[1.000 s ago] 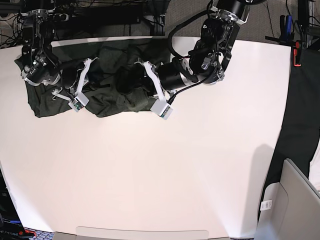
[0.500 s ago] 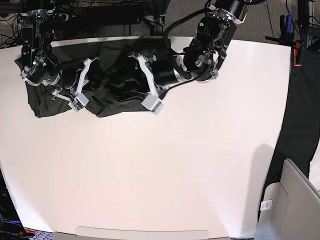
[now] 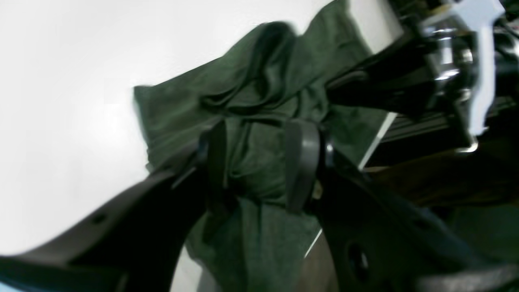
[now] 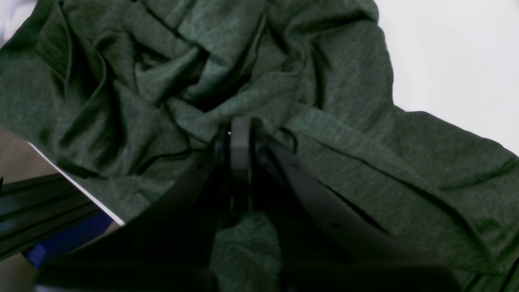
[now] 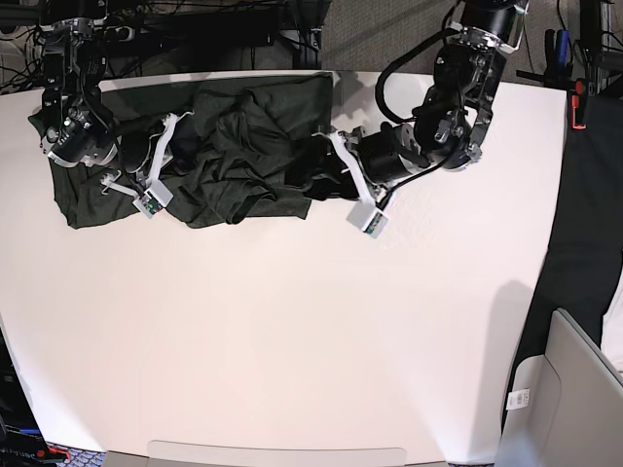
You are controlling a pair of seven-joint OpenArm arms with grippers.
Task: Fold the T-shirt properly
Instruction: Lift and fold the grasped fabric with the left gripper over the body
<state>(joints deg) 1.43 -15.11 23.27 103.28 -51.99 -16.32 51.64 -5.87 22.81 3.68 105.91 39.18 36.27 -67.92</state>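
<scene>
We're seeing the T-shirt (image 5: 224, 156) bunched along the table's (image 5: 311, 331) far edge, long axis running left-right. Our right gripper (image 4: 240, 134) is pinching cloth near the middle; left gripper (image 3: 259, 162), jaws apart w/ nothing between, is nearer one end.

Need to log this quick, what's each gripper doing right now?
Left gripper: open, jaws empty, moving over one end of the shirt.
Right gripper: shut on the shirt.

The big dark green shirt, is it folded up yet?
No. The dark olive-green knit shirt lies crumpled, wrinkles everywhere.
</scene>
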